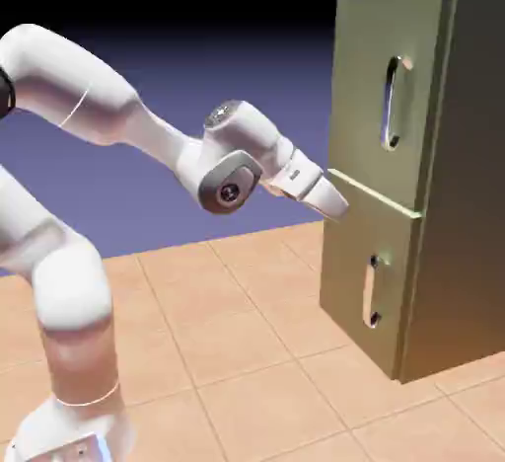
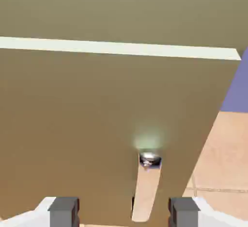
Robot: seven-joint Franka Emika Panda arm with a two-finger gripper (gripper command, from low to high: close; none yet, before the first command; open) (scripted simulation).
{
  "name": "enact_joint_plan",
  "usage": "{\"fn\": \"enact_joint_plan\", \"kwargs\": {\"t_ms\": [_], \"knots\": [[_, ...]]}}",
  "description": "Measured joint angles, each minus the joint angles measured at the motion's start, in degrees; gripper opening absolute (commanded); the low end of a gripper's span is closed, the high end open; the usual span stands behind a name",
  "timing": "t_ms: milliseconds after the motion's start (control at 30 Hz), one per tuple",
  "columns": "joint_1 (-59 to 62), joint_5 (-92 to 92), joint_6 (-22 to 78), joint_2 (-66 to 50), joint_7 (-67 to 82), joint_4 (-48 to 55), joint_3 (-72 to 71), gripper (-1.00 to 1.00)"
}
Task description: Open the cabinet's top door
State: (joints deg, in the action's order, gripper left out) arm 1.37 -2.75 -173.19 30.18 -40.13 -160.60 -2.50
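"where's our top door point(image 1: 370, 80)?"

"on the cabinet's point(image 1: 456, 213) upper front. our gripper's point(image 2: 124, 212) fingers are spread; let's rise clear of the cabinet, then straddle the door's long handle point(image 1: 389, 105) squarely."

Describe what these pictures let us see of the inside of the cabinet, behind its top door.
Nothing inside shows. The top door is shut across the front of the cabinet and hides whatever may be behind it, so its contents cannot be told.
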Motion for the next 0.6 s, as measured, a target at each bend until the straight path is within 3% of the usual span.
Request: {"fn": "enact_joint_plan", "kwargs": {"t_ms": [600], "knots": [[30.66,-41.01,12.16,-37.04,34.69,6.05,-37.38,0.00]]}}
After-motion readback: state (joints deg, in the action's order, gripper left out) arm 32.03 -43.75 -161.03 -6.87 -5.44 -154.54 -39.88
